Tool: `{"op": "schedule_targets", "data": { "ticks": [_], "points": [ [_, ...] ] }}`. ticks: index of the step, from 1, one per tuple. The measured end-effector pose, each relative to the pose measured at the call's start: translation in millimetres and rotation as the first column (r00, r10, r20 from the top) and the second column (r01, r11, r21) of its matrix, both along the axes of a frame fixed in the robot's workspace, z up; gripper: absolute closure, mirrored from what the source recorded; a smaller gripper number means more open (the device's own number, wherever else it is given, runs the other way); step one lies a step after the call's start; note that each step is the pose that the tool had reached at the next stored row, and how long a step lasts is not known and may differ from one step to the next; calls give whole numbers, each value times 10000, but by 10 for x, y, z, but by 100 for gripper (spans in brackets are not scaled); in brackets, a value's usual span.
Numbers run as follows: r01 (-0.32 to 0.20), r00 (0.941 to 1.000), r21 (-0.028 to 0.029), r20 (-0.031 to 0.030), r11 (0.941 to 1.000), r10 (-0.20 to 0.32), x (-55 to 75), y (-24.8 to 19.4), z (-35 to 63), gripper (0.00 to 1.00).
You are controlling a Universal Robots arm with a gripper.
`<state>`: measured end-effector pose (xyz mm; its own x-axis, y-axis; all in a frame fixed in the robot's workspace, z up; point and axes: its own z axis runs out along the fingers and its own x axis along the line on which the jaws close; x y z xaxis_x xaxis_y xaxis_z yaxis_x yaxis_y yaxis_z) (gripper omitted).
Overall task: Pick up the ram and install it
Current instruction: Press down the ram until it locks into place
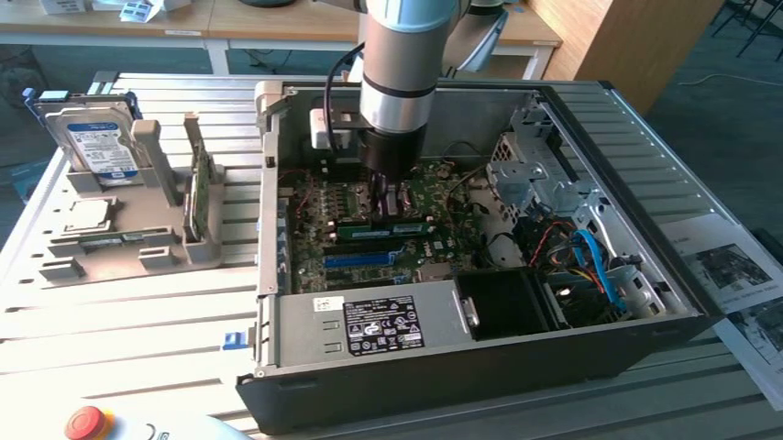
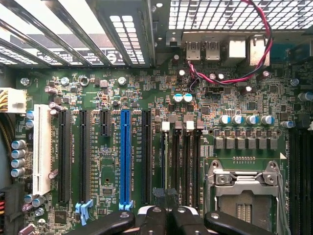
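The arm reaches down into the open computer case point(image 1: 685, 302). My gripper point(image 1: 391, 209) is shut, its fingertips low over the motherboard point(image 1: 435, 197). A long green ram point(image 1: 389, 229) lies along the memory slots right under the fingertips, low as if in a slot. Whether the fingers pinch it or only rest above it does not show. In the wrist view my gripper point(image 2: 166, 198) is shut over the end of the black memory slots point(image 2: 183, 161), between the blue slot strip point(image 2: 125, 156) and the processor socket point(image 2: 244, 191).
At the exterior view's left, a grey holder point(image 1: 123, 252) carries a blue-labelled hard drive point(image 1: 95, 137), a square chip point(image 1: 86, 215) and another green stick point(image 1: 196, 188) on edge. A power supply point(image 1: 367, 325), cables point(image 1: 593, 261) and drive cages point(image 1: 538, 174) crowd the case. A red button point(image 1: 88, 422) sits near the front.
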<state>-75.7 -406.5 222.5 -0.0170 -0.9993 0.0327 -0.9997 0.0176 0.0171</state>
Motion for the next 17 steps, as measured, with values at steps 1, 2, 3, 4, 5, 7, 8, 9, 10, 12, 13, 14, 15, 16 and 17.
{"op": "schedule_targets", "data": {
  "ticks": [1, 2, 3, 4, 5, 7, 8, 9, 10, 12, 13, 14, 15, 16, 17],
  "points": [
    [0, 10000, 0, -1, 10000, 0, 0, 0, -2, 90],
    [0, 10000, 2, 0, 10000, 0, 0, 0, -4, 90],
    [1, 10000, 2, -1, 10000, -1, 0, 0, -6, 90],
    [0, 10000, 2, 0, 10000, 0, 0, 0, -8, 90],
    [0, 10000, 2, 0, 10000, 0, 0, 0, -9, 90],
    [0, 10000, 1, 1, 10000, 0, 0, 0, -11, 90],
    [0, 10000, 0, 0, 10000, 0, 0, 0, -12, 90],
    [0, 10000, 1, 1, 10000, 0, 0, 0, -12, 90],
    [0, 10000, 2, 1, 10000, 0, 0, 0, -13, 90],
    [0, 10000, 2, 1, 10000, 0, 0, 0, -13, 90],
    [0, 10000, 5, 3, 10000, 0, 0, 1, -11, 90],
    [0, 10000, 9, 5, 10000, 0, 1, 1, -8, 90],
    [0, 10000, 15, 10, 10000, 0, 1, 2, -3, 90],
    [-1, 10000, 19, 16, 10000, 1, 3, 3, 3, 90],
    [-2, 10000, 13, 9, 10000, 2, 2, 2, 13, 90]
  ]
}}
